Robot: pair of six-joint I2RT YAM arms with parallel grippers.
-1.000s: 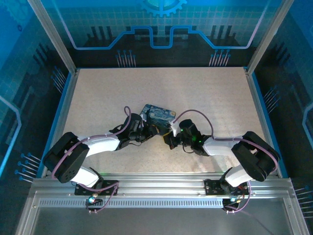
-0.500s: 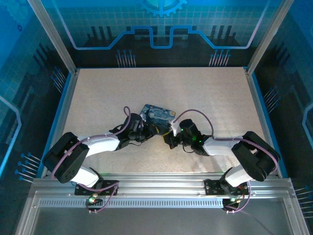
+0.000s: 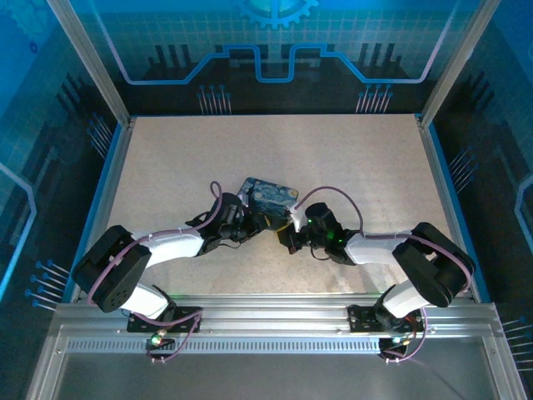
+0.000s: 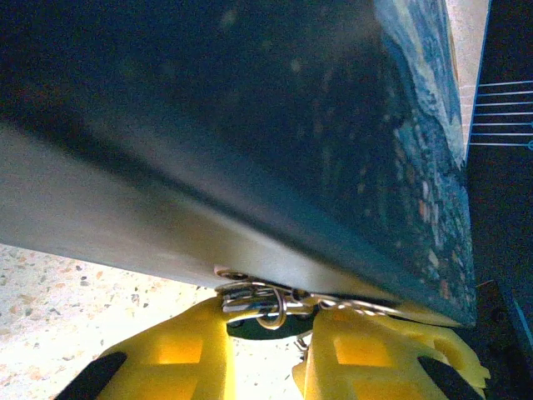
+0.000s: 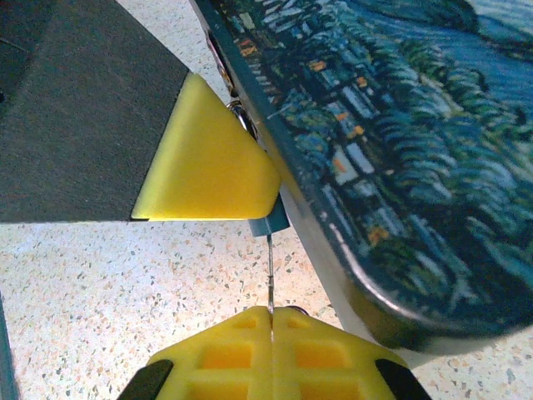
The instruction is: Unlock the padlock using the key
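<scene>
While both arms reach inward over the speckled counter (image 3: 166, 167), we locate the left pincer (image 3: 255, 223) just left of centre, against the near edge of the painted tin (image 3: 268, 194). In the left wrist view its yellow fingers (image 4: 179, 358) stand slightly apart, and a dark piece fills the gap between them. We read this as a grip on the padlock (image 5: 272, 222). Wire rings (image 4: 266, 300) lie across the fingertips, touching the tin's lower edge.

In the right wrist view the padlock shows as a small blue corner, wedged between a left finger and the tin's rim. The key (image 5: 271, 271) appears edge-on as a thin blade. Its long axis runs straight out from the right pincer (image 5: 271, 315), and its tip points at the blue block. We cannot tell whether the tip has entered. The right pincer is closed on the key. The tin overhangs just right of the blade, crowding that side.
</scene>
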